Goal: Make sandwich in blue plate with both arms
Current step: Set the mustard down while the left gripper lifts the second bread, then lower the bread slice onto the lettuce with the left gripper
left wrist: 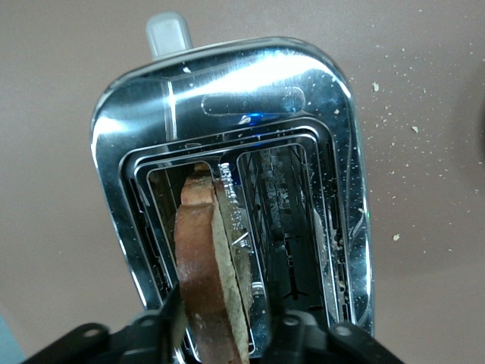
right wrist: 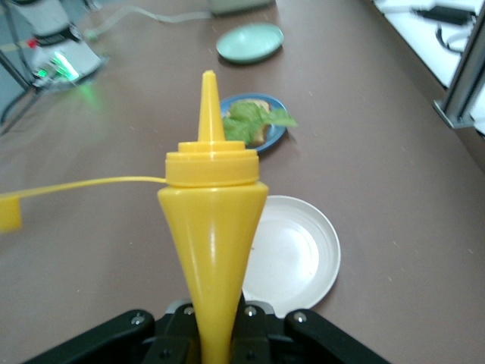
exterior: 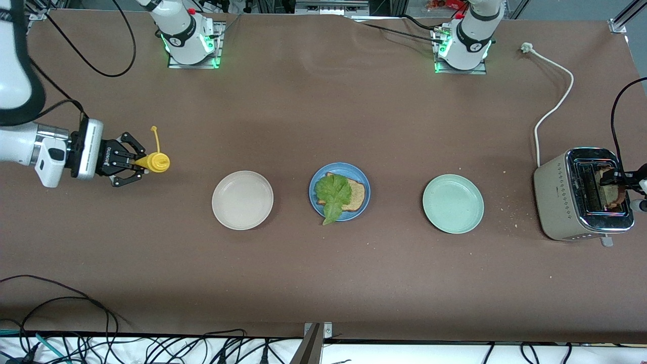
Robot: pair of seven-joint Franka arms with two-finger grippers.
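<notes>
The blue plate point(exterior: 314, 183) point(right wrist: 276, 136) sits mid-table and holds one brown bread slice point(exterior: 358, 195) with a ruffled lettuce leaf point(exterior: 332, 194) point(right wrist: 244, 121) on top. A second bread slice point(exterior: 608, 195) point(left wrist: 203, 258) stands upright in a slot of the toaster point(exterior: 556, 197) point(left wrist: 227, 91) at the left arm's end. My left gripper point(exterior: 615, 184) point(left wrist: 226, 335) is over that slot with a finger on each side of the slice. One finger is against the crust and a narrow gap shows at the other. My right gripper point(exterior: 139, 163) point(right wrist: 216, 334) is shut on a yellow squeeze bottle point(exterior: 157, 162) point(right wrist: 212, 220) above the table at the right arm's end.
A beige plate point(exterior: 242, 199) point(right wrist: 303, 250) lies between the bottle and the blue plate. A mint-green plate point(exterior: 453, 203) point(right wrist: 250, 43) lies between the blue plate and the toaster. Crumbs point(exterior: 510, 212) dot the cloth by the toaster, and its white cord point(exterior: 556, 96) trails toward the left arm's base.
</notes>
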